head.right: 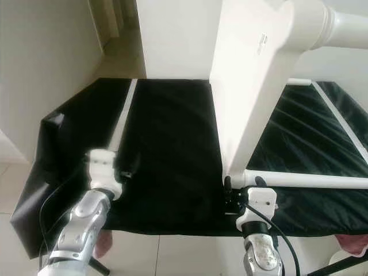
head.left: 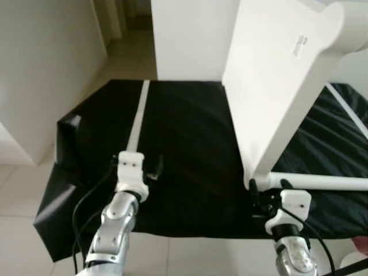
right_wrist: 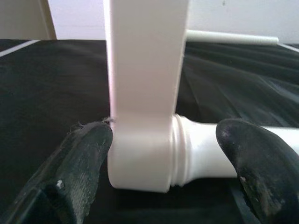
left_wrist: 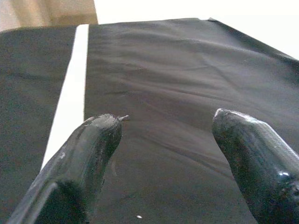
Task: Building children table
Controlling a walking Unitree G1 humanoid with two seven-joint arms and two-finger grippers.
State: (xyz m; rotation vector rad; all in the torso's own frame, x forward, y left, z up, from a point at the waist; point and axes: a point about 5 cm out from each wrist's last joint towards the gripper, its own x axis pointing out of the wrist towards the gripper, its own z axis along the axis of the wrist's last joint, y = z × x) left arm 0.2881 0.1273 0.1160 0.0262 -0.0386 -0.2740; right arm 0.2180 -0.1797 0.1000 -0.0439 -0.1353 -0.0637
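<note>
With our right gripper [right_wrist: 163,154] spread around the corner where the tilted white tabletop [head.left: 276,80] meets its leg [head.left: 322,182] on the black sheet [head.left: 184,144], and our left gripper [left_wrist: 163,140] parted and empty, we risk the panel toppling.

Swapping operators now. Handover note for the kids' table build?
Left pincer: open, hovering over the black sheet, holding nothing.
Right pincer: open, its fingers straddling the corner where the white tabletop panel meets a white leg; one fingertip sits against the corner block.
Things: the panel stands on edge on the sheet; the near leg lies horizontal along the sheet, another leg sticks out at the top corner, a third shows behind.
Done: at least these legs look fitted.
Left: cannot tell how tight the joints are; table not yet stood upright.
</note>
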